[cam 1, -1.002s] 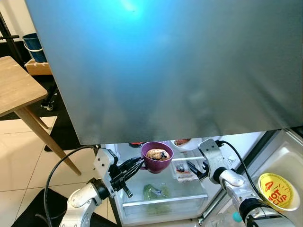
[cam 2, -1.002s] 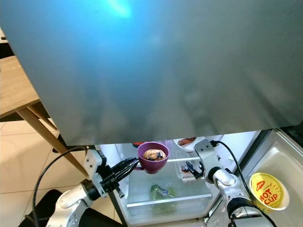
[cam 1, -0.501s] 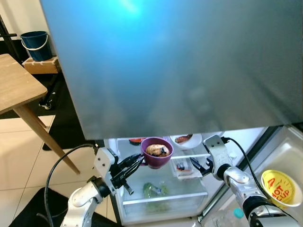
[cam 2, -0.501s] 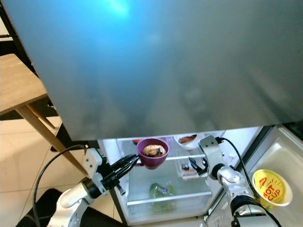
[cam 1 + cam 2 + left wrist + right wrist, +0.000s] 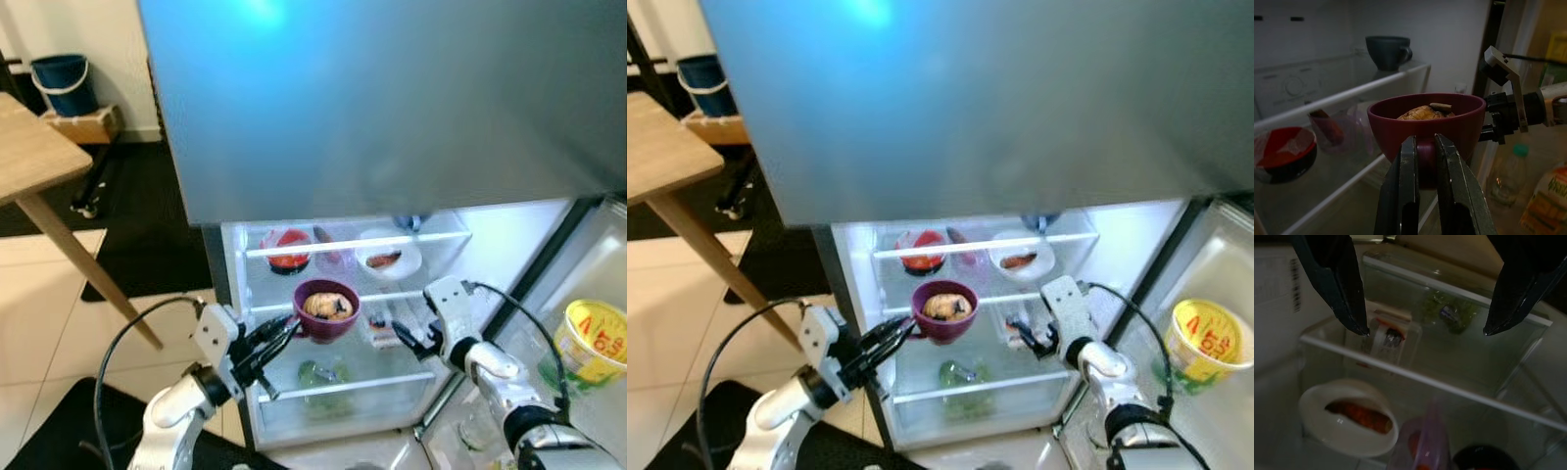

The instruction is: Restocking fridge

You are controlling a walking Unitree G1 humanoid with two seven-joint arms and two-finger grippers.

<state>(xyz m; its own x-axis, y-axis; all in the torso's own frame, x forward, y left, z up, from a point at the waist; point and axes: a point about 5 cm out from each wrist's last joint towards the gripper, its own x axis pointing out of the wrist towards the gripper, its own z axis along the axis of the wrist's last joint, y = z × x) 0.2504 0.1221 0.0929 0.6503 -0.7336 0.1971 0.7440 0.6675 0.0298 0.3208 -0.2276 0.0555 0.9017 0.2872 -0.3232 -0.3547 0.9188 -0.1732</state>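
There, a round purple plastic bowl filled with brownish food was held by the left pincer, whose two black fingers were closed tightly on a stub at the bowl's near side. The bowl was kept in the air in front of the open lit fridge, level with its middle glass shelf, upright and apart from the shelf. The right pincer was seen beside it at the fridge's right half, its fingers spread wide and nothing gripped between them; a small packaged item with a dark label lay on the shelf beyond them. On the upper glass shelf a red and black round bowl, a clear purple plastic cup with reddish contents and a white bowl holding reddish food stood side by side, with a dark blue-grey mug set higher up. A green bagged vegetable lay in the bottom drawer. A yellow instant-noodle cup stood in the door rack at the right. A wooden surface stood at the left, a blue bucket behind it
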